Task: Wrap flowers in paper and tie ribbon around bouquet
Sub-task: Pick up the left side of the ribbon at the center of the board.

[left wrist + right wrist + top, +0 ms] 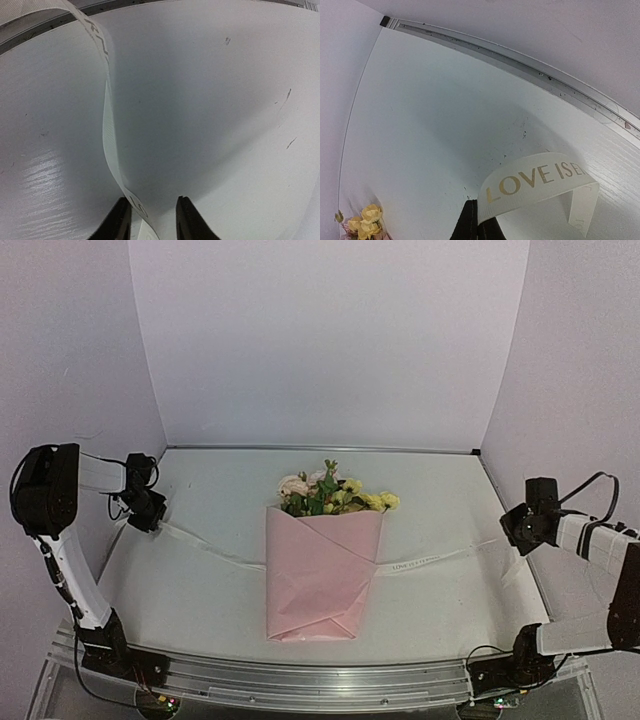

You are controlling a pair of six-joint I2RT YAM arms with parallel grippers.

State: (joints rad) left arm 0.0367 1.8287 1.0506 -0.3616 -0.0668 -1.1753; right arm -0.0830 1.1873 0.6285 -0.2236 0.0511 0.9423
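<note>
The bouquet lies in the middle of the table: pink paper [312,575] folded round the flowers [330,495], whose pink and yellow blooms stick out at the far end. The cream ribbon [212,548] runs across the table and disappears under the paper. My left gripper [150,512] hangs at the ribbon's left end. In the left wrist view its jaws [152,200] stand apart and the ribbon [107,115] passes between them, close to the left finger. My right gripper [512,530] holds the right end. Its fingers [479,220] are shut on the lettered ribbon [540,180].
White walls close in the table at the back and on both sides. A metal rail [320,685] runs along the near edge between the arm bases. A metal strip [520,62] marks the table's far edge. Yellow blooms [367,220] show at the lower left of the right wrist view.
</note>
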